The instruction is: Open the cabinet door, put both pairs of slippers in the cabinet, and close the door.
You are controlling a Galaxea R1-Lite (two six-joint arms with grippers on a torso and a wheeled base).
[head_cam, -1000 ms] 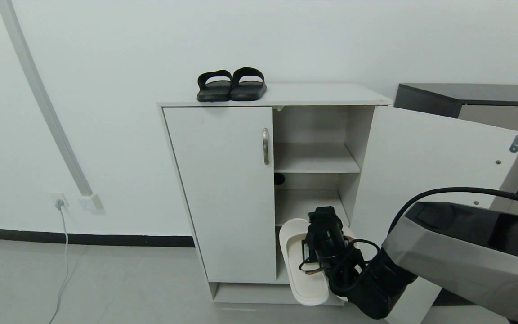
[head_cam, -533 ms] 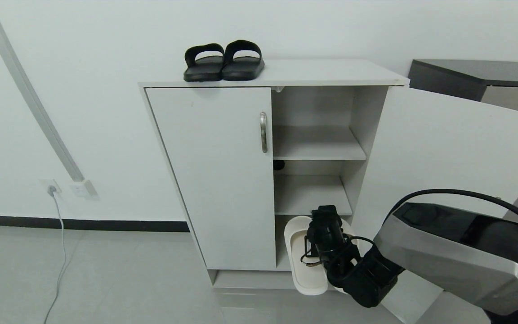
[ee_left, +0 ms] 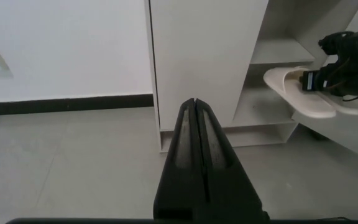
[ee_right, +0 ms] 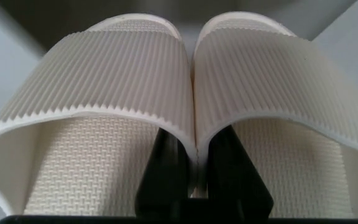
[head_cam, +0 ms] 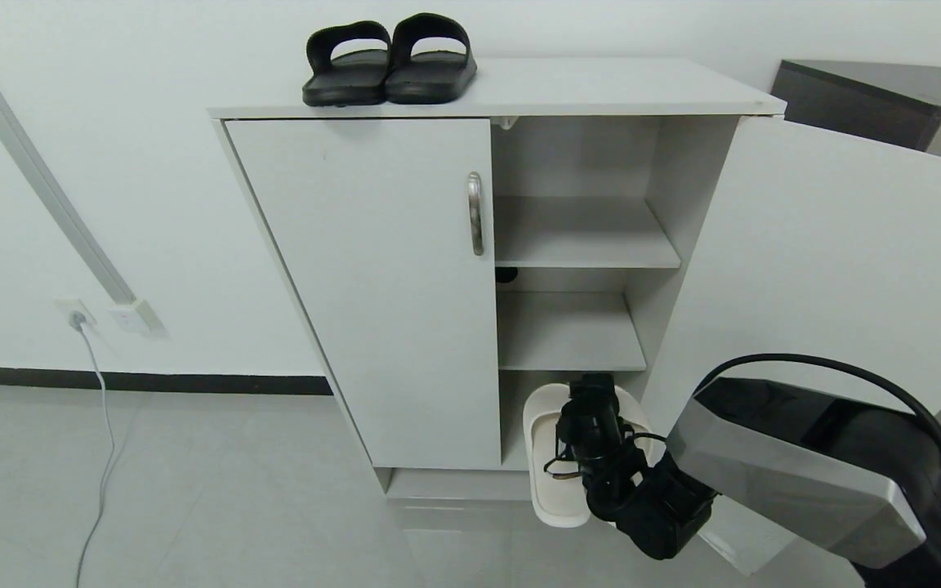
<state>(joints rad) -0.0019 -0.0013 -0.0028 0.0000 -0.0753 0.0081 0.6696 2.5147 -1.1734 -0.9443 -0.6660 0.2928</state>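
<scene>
Cabinet (head_cam: pixel 617 86) stood vs. the wall; L door (head_cam: pixel 372 286) closed, R door (head_cam: pixel 830 269) swung out to the right. Top slipper pair (head_cam: pixel 389 61) sat side by side on the cabinet top's left half, at its front edge. Held slipper pair (head_cam: pixel 548 457) lay at the bottom compartment's mouth, partly past its front edge, w/ R gripper (head_cam: pixel 593 404) pinching their touching inner sides. L gripper (ee_left: pixel 194 109) was over the floor before the L door.

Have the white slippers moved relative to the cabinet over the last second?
Yes: the white slippers went deeper toward the bottom compartment of the cabinet, under its lower shelf.
</scene>
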